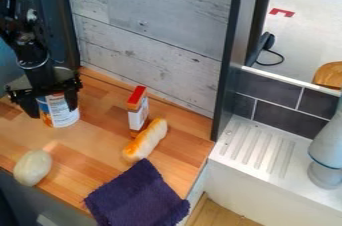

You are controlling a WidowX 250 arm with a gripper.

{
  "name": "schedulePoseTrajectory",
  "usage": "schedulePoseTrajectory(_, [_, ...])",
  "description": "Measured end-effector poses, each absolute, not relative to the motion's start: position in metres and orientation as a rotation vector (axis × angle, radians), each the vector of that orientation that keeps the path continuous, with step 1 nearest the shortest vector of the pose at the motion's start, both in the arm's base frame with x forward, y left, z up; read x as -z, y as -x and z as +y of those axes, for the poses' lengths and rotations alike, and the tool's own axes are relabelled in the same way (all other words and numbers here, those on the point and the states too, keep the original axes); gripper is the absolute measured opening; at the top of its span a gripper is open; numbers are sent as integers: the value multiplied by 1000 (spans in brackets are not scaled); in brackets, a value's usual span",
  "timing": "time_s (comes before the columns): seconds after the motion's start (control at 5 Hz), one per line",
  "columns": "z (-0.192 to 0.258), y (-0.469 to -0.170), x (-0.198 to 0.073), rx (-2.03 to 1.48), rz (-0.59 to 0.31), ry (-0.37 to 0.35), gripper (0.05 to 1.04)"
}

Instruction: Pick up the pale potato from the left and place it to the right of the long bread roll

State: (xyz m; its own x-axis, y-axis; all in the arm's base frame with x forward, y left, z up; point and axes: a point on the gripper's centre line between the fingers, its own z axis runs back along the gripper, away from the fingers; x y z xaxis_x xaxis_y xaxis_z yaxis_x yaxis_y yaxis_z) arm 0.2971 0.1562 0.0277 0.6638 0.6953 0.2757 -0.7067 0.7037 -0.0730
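Note:
At the left, the black gripper (pixel 51 109) hangs over the wooden counter, its fingers spread wide. A white can (pixel 61 113) with a blue and orange label stands upright between and partly behind them; whether they touch it I cannot tell. The gripper covers the can's upper part. Right of the can, a small red, orange and white box (pixel 137 112) stands upright. Beside the box lies a long, pale toy bread roll (pixel 145 140) with an orange-brown side. A pale, rounded object (pixel 33 167) rests near the counter's front left edge.
A dark purple cloth (pixel 137 195) drapes over the front edge of the counter (pixel 100 147). Behind rises a grey plank wall (pixel 153 35). To the right are a dark upright post (pixel 229 65), a white ridged drainboard (pixel 257 152) and a grey tap-like fixture (pixel 327 150).

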Motion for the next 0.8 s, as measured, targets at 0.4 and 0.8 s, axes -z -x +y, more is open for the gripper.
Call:
schedulePoseTrajectory(0.4, [146,-293,-15,-782,-249,-40,1001])
schedulePoseTrajectory(0.8, [124,-288,-27,-573,-241,-47,1001])
